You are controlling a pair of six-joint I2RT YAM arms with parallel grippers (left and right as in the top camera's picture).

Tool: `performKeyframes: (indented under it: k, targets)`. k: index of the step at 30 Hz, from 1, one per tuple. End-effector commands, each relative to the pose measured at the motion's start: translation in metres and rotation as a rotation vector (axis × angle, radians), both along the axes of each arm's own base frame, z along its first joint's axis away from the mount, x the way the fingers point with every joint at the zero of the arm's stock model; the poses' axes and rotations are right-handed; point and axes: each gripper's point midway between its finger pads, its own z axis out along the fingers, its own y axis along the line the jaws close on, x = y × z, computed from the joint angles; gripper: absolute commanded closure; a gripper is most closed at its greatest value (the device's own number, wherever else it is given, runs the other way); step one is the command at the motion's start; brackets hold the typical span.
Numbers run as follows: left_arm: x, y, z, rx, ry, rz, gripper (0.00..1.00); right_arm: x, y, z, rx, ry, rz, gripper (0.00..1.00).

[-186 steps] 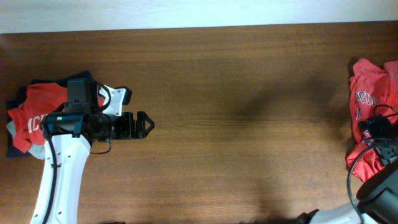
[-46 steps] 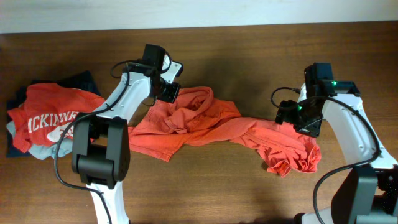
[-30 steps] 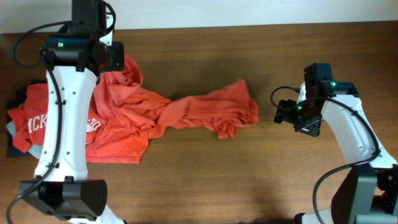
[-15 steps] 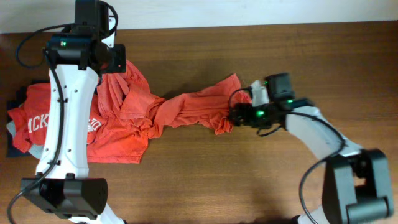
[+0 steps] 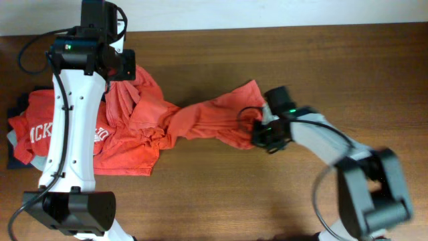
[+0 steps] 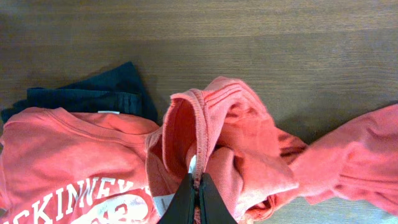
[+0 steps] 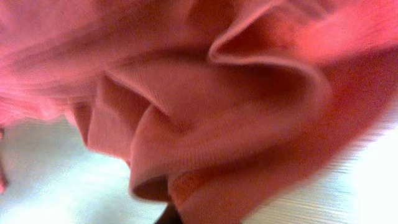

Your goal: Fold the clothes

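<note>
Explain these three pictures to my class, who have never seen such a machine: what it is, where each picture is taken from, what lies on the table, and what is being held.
These are two white robot arms at a wooden table, each ending in a two-finger gripper. One picture looks down from above. The other two come from small cameras on the arms' wrists. A crumpled orange-red T-shirt lies drawn out across the table. The left gripper is shut on its ribbed edge. The right gripper is shut at the shirt's other end and seems to pinch cloth. Its own picture is blurred and full of red fabric. Beside the left arm is a folded red shirt with white KINNEY lettering, lying over a navy garment.
</note>
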Motion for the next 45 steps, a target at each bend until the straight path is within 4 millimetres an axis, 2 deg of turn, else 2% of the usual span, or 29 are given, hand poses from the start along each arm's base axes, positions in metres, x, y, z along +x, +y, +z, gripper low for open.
performKeyframes:
  k: [1, 2, 3, 6, 10, 11, 12, 13, 14, 17, 18, 20, 21, 23, 26, 29, 31, 33, 35, 39, 40, 41, 44, 45]
  targets:
    - [0.001, 0.002, 0.002, 0.003, -0.011, 0.018, 1.0, 0.033, -0.104, 0.088, -0.307, -0.266, -0.192, 0.96]
    - [0.001, 0.002, 0.003, 0.003, -0.013, 0.018, 1.0, 0.033, -0.118, 0.098, -0.334, -0.282, -0.227, 0.96]
    - [0.002, 0.002, 0.003, 0.002, -0.016, 0.018, 1.0, 0.028, -0.151, 0.12, -0.38, -0.321, -0.317, 0.96]
    - [0.002, 0.002, 0.003, 0.002, -0.017, 0.018, 1.0, 0.011, -0.203, 0.139, -0.37, -0.328, -0.472, 0.96]
    - [0.003, 0.007, 0.005, 0.025, -0.024, 0.031, 1.0, -0.001, -0.227, 0.131, -0.343, -0.271, -0.55, 0.94]
    - [0.003, 0.006, 0.005, 0.024, -0.025, 0.031, 0.99, -0.001, -0.23, 0.129, -0.343, -0.264, -0.561, 0.82]
    - [0.003, 0.006, 0.005, 0.024, -0.025, 0.031, 0.99, -0.001, -0.23, 0.128, -0.332, -0.261, -0.562, 0.58]
    - [0.003, 0.006, 0.005, 0.023, -0.024, 0.03, 0.99, 0.0, -0.227, 0.128, -0.315, -0.261, -0.556, 0.46]
    - [0.003, 0.006, 0.005, 0.023, -0.024, 0.03, 0.99, 0.0, -0.223, 0.128, -0.293, -0.261, -0.547, 0.41]
    - [0.003, 0.006, 0.004, 0.021, -0.023, 0.028, 0.91, 0.008, -0.192, 0.131, -0.148, -0.292, -0.408, 0.38]
    - [0.003, 0.006, 0.004, 0.02, -0.022, 0.028, 0.83, 0.009, -0.186, 0.132, -0.121, -0.3, -0.38, 0.37]
    - [0.001, 0.005, 0.003, 0.019, -0.014, 0.027, 0.53, 0.01, -0.176, 0.135, -0.071, -0.312, -0.334, 0.37]
    - [-0.001, 0.003, 0.001, 0.006, -0.002, 0.019, 0.48, 0.009, -0.175, 0.134, -0.069, -0.307, -0.333, 0.36]
    - [-0.009, -0.007, -0.004, -0.046, 0.039, -0.011, 0.45, 0.006, -0.173, 0.132, -0.07, -0.292, -0.328, 0.36]
    - [-0.025, -0.02, -0.013, -0.112, 0.114, -0.046, 0.46, 0.004, -0.172, 0.131, -0.069, -0.281, -0.328, 0.34]
    - [-0.051, -0.057, -0.024, -0.21, 0.23, -0.215, 0.52, 0.002, -0.172, 0.129, -0.068, -0.269, -0.329, 0.33]
    - [-0.065, -0.073, -0.038, -0.186, 0.298, -0.286, 0.53, 0.003, -0.172, 0.127, -0.067, -0.263, -0.329, 0.33]
    - [-0.079, -0.096, -0.066, -0.114, 0.374, -0.36, 0.53, 0.003, -0.172, 0.125, -0.066, -0.256, -0.329, 0.32]
    - [-0.098, -0.119, -0.106, -0.016, 0.448, -0.423, 0.53, 0.003, -0.172, 0.121, -0.065, -0.243, -0.328, 0.32]
    - [-0.123, -0.145, -0.157, 0.017, 0.511, -0.484, 0.53, 0.004, -0.173, 0.117, -0.063, -0.229, -0.329, 0.32]
    - [-0.142, -0.152, -0.189, 0.035, 0.549, -0.511, 0.53, 0.004, -0.173, 0.115, -0.063, -0.221, -0.329, 0.32]
    - [-0.152, -0.154, -0.208, 0.044, 0.565, -0.516, 0.53, 0.004, -0.173, 0.113, -0.062, -0.216, -0.329, 0.32]
    - [-0.157, -0.148, -0.233, 0.075, 0.545, -0.464, 0.52, 0.005, -0.173, 0.11, -0.061, -0.206, -0.329, 0.32]
    - [-0.157, -0.148, -0.235, 0.072, 0.541, -0.464, 0.51, 0.005, -0.173, 0.11, -0.06, -0.205, -0.329, 0.32]
